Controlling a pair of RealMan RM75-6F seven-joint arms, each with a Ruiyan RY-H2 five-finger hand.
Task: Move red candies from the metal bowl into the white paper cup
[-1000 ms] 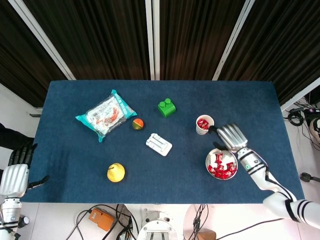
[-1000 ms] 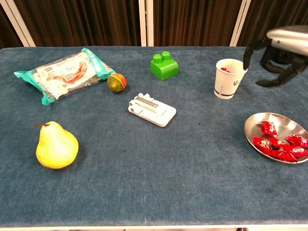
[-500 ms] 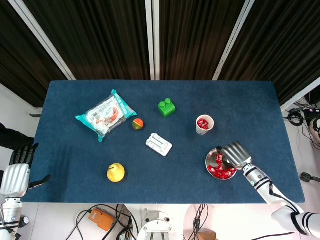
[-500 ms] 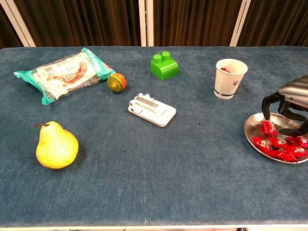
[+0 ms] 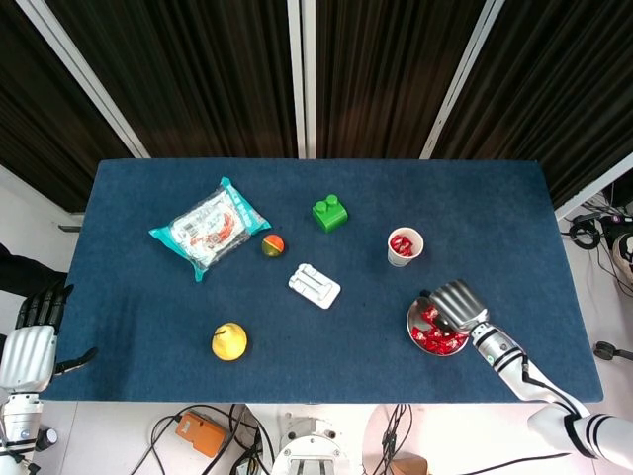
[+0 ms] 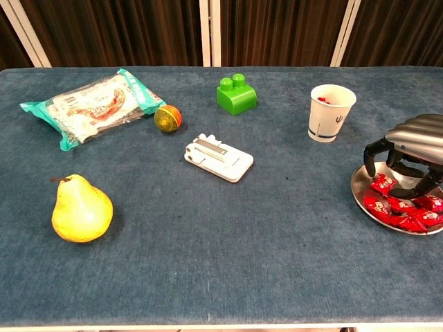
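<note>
The metal bowl point(image 5: 409, 321) point(image 6: 357, 193) sits near the table's front right and holds several red candies point(image 5: 436, 342) point(image 6: 399, 207). My right hand point(image 5: 455, 302) point(image 6: 412, 142) hovers over the bowl's far side, its fingers curved down and apart just above the candies, with nothing plainly held. The white paper cup point(image 5: 405, 245) point(image 6: 331, 114) stands upright behind and left of the bowl, with red candies inside. My left hand point(image 5: 30, 351) hangs off the table's front left corner, fingers apart and holding nothing.
A yellow pear point(image 5: 228, 341) point(image 6: 81, 209) lies front left. A snack bag point(image 5: 209, 227) point(image 6: 90, 104), a small coloured ball point(image 5: 273, 244) point(image 6: 167, 117), a green block point(image 5: 329, 212) point(image 6: 236, 94) and a white plastic piece point(image 5: 315, 286) point(image 6: 219, 158) spread across the middle and back.
My right hand has come away from the cup, dropped to the bowl, then shifted slightly left over the candies. The left hand has stayed put.
</note>
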